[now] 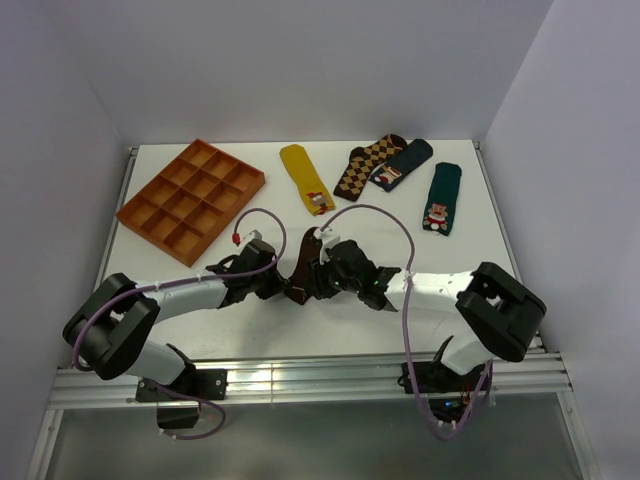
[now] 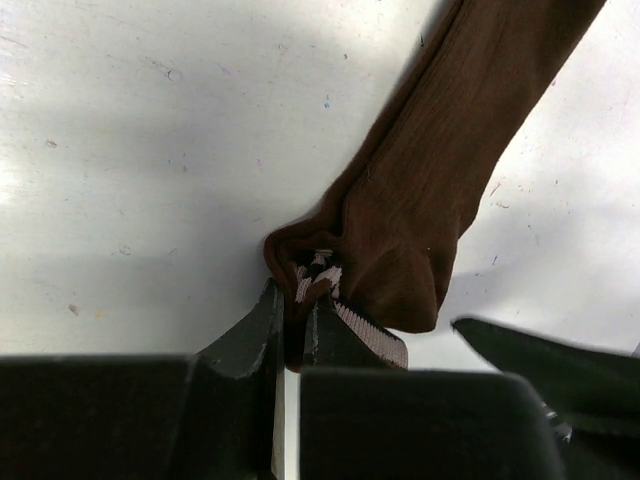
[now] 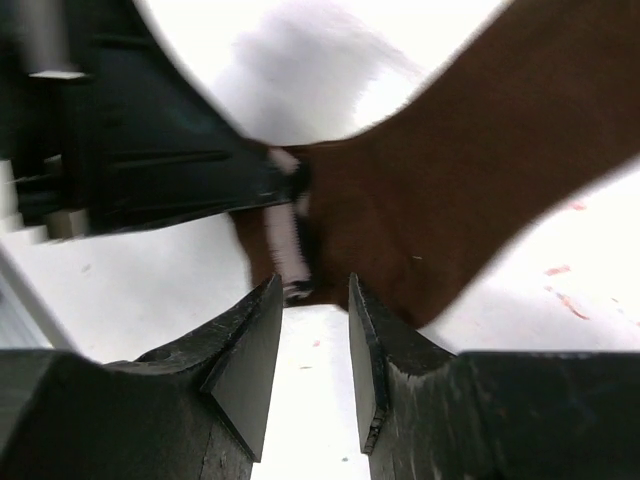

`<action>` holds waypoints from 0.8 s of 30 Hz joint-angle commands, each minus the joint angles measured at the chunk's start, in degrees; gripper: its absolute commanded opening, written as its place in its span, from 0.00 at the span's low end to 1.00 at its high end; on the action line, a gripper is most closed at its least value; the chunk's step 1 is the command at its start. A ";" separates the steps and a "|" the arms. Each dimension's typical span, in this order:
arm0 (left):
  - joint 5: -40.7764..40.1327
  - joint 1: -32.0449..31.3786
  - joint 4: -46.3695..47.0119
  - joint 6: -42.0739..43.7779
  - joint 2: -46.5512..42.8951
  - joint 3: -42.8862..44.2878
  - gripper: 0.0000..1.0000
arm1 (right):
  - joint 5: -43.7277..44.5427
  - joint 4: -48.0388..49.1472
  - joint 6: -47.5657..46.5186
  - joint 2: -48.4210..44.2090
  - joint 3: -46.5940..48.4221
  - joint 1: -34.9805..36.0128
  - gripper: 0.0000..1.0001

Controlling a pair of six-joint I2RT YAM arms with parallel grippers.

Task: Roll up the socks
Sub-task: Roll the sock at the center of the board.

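Observation:
A dark brown sock (image 1: 304, 262) lies bunched on the white table between my two grippers. In the left wrist view the sock (image 2: 450, 160) runs up to the right. Its cuff end, with pale stripes, is pinched in my left gripper (image 2: 295, 318), which is shut on it. My right gripper (image 3: 315, 292) stands open just short of the sock (image 3: 450, 200), with only bare table between its fingers. One dark right fingertip (image 2: 540, 355) shows beside the sock's fold. From above, the left gripper (image 1: 283, 283) and the right gripper (image 1: 322, 280) meet at the sock's near end.
An orange compartment tray (image 1: 192, 198) stands at the back left. Further back lie a mustard yellow sock (image 1: 306, 177), a brown-and-tan diamond sock (image 1: 366, 165), a dark patterned sock (image 1: 404, 163) and a green sock (image 1: 442, 197). The table's metal rail (image 1: 300, 378) runs along the near edge.

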 commanded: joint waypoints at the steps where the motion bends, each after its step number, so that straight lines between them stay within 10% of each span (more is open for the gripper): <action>1: -1.39 -0.64 -4.28 2.46 0.65 0.39 0.00 | 5.45 0.23 3.56 1.47 0.62 -1.61 0.40; 15: -0.25 -0.91 -5.69 4.30 -0.05 0.13 0.00 | 8.27 -2.33 3.48 13.07 6.95 -5.83 0.39; 24: -0.34 -1.00 -7.27 3.60 2.05 1.71 0.00 | 5.80 -1.36 -3.27 2.01 4.06 -4.17 0.40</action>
